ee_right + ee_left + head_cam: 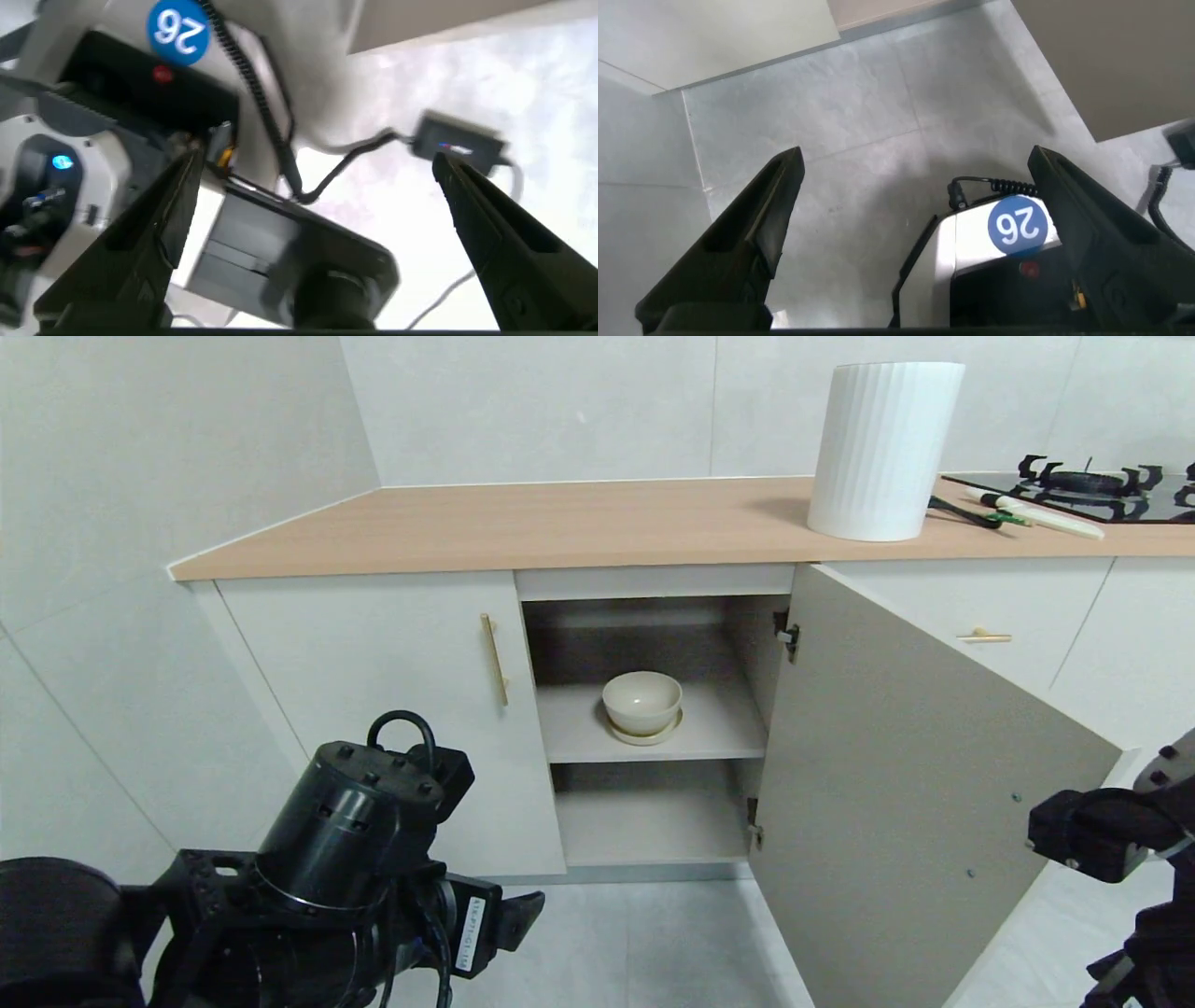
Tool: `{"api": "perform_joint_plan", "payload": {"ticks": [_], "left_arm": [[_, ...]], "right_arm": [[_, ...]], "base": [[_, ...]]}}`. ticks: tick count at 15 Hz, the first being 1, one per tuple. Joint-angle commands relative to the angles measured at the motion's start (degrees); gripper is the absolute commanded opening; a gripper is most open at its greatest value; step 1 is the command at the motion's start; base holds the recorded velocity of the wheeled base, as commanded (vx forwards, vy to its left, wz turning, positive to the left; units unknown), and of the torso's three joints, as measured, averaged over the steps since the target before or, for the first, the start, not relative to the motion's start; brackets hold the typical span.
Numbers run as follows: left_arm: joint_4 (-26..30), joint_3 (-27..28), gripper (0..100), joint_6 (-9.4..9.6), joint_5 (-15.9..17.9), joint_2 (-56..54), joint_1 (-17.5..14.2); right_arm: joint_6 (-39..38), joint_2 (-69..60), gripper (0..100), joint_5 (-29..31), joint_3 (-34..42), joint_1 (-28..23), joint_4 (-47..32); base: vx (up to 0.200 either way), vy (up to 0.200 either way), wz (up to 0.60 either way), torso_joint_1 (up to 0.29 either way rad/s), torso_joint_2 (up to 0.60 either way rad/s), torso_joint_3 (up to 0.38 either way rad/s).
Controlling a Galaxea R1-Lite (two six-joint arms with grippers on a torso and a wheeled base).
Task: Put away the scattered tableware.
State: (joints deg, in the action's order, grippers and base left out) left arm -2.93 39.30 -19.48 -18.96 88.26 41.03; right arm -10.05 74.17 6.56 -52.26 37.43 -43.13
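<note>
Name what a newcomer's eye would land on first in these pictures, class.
The open cabinet door swung wide at the right, showing a beige bowl sitting on a small plate on the upper shelf. Next, the tall white ribbed canister standing on the wooden countertop above.

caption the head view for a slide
Bowl on saucer on the upper shelf of the open cabinet, white canister on the countertop.

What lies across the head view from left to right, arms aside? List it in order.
Left to right: gold cabinet handle → bowl → white ribbed container → stove burner.
</note>
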Motion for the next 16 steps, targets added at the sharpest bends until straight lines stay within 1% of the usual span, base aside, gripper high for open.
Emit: {"api": "perform_joint_plan", "payload": {"ticks": [1, 2, 4, 7, 9, 11, 12, 13, 16], "left_arm": [[-0.1, 0.1, 100, -0.03, 0.0, 0.1, 0.0], [-0.1, 0.1, 100, -0.03, 0.0, 0.1, 0.0], [-0.1, 0.1, 100, -0.03, 0.0, 0.1, 0.0], [-0.1, 0.1, 100, -0.03, 0.0, 0.1, 0.0], [-0.1, 0.1, 100, -0.03, 0.0, 0.1, 0.0], [-0.1, 0.1, 100, -0.03, 0.0, 0.1, 0.0], [-0.1, 0.1, 100, -0.03, 0.0, 0.1, 0.0], [-0.1, 0.1, 100, -0.03, 0.0, 0.1, 0.0], [-0.1, 0.1, 100, -0.03, 0.0, 0.2, 0.0]], "right_arm": [[0.0, -2.8, 100, 1.6, 0.1, 0.0, -0.3], [0.0, -3.2, 100, 2.6, 0.1, -0.1, -0.3], [-0.1, -4.6, 100, 7.4, -0.2, -0.5, -0.3], [-0.1, -5.9, 100, 10.1, -0.9, -3.7, -0.3], [0.3, -5.1, 100, 13.0, -1.4, -9.1, -0.2], [2.8, -5.2, 100, 13.0, -1.9, -13.3, 0.2], [3.1, -5.2, 100, 13.0, -1.9, -13.6, 0.2], [5.4, -5.3, 100, 13.0, -2.7, -18.3, 0.4], [7.8, -5.3, 100, 13.0, -4.1, -24.6, 0.5]], "base": [[0.000, 0.000, 0.00, 0.000, 0.00, 0.000], [0.000, 0.000, 0.00, 0.000, 0.00, 0.000], [0.000, 0.000, 0.00, 0.000, 0.00, 0.000], [0.000, 0.000, 0.00, 0.000, 0.00, 0.000], [0.000, 0.000, 0.00, 0.000, 0.00, 0.000], [0.000, 0.000, 0.00, 0.000, 0.00, 0.000], [0.000, 0.000, 0.00, 0.000, 0.00, 0.000], [0.000, 0.000, 0.00, 0.000, 0.00, 0.000], [0.000, 0.000, 0.00, 0.000, 0.00, 0.000]]}}
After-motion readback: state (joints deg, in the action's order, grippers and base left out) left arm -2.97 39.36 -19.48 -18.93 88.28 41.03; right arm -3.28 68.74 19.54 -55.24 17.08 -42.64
